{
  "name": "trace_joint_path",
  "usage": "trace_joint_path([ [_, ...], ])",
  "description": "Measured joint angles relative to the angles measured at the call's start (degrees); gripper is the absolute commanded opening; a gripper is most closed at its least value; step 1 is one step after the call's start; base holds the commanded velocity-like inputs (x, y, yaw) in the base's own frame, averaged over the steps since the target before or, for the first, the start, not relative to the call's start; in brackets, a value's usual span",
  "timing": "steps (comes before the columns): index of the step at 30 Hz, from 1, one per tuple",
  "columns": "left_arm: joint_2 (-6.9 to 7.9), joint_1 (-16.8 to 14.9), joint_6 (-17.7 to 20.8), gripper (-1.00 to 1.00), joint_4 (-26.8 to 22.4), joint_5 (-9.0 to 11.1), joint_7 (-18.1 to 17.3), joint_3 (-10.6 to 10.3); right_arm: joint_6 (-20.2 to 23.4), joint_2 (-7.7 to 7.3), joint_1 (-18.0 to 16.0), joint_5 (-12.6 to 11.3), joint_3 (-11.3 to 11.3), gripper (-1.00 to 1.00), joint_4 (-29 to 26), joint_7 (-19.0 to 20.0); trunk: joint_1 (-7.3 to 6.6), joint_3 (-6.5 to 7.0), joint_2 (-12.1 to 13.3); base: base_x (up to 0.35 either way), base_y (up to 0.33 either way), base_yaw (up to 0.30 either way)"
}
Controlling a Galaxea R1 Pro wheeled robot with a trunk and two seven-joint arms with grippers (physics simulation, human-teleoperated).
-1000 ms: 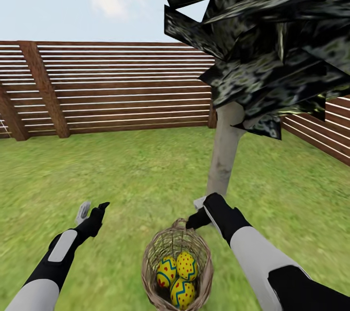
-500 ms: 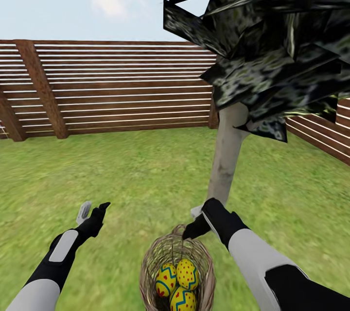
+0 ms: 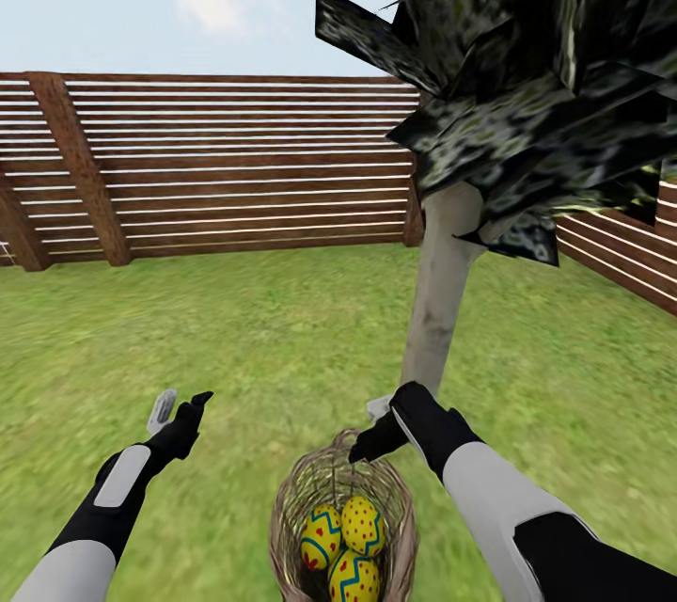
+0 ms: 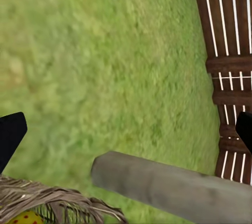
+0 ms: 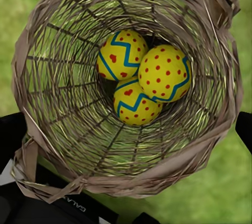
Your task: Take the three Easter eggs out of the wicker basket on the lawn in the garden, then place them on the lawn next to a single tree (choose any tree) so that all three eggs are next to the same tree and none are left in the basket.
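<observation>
On the lawn (image 3: 244,339), close to the base of the tree (image 3: 437,301), the wicker basket (image 3: 291,508) stands below the right gripper (image 3: 376,433), which is open and holds nothing. The basket stands mouth up, so the three Easter eggs (image 5: 137,77) sit together at the bottom; none has been removed. The right wrist view looks straight down into the basket and shows all three eggs touching one another.

The left gripper (image 3: 179,404) hangs over bare grass, well apart from the basket, with its fingers spread and nothing between them. In the left wrist view the pale trunk (image 4: 173,187) crosses the frame with the basket rim (image 4: 52,200) near it and the fence (image 4: 226,51) beyond.

Judgement: the basket stands close to the chosen tree so each egg needs only a short transfer. The open right gripper is positioned to reach in next. A loose twig weave and round eggs may make a pinch slip.
</observation>
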Motion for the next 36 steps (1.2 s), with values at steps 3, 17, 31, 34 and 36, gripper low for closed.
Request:
trace_joint_path([
  [3, 0.00, 0.00, 0.00, 1.00, 0.00, 0.04, 0.00, 0.00, 0.02, -0.02, 0.00, -0.02, 0.00, 1.00, 0.03, 0.02, 0.66, -0.54, -1.20, 0.000, 0.000, 0.000],
  [17, 0.24, 0.00, 0.00, 1.00, -0.02, 0.09, 0.00, 0.09, 0.11, -0.05, 0.00, -0.12, 0.00, 1.00, 0.34, 0.07, 3.52, -2.88, -6.43, 0.000, 0.000, 0.000],
  [31, 0.17, 0.00, 0.00, 1.00, -0.08, 0.10, -0.02, 0.09, 0.12, -0.05, 0.00, -0.14, -0.01, 1.00, 0.49, 0.08, 3.53, -2.88, -6.43, -0.122, 0.000, 0.000],
  [34, 0.18, 0.00, 0.00, 1.00, -0.08, 0.10, -0.03, 0.09, 0.11, -0.05, 0.00, -0.10, 0.00, 1.00, 0.51, 0.07, 3.53, -2.88, -6.43, -0.026, 0.000, 0.000],
  [36, 0.18, 0.00, 0.00, 1.00, -0.08, 0.09, -0.03, 0.09, 0.11, -0.05, 0.00, -0.12, -0.01, 1.00, 0.52, 0.07, 3.74, -3.05, -6.82, -0.008, 0.000, 0.000],
])
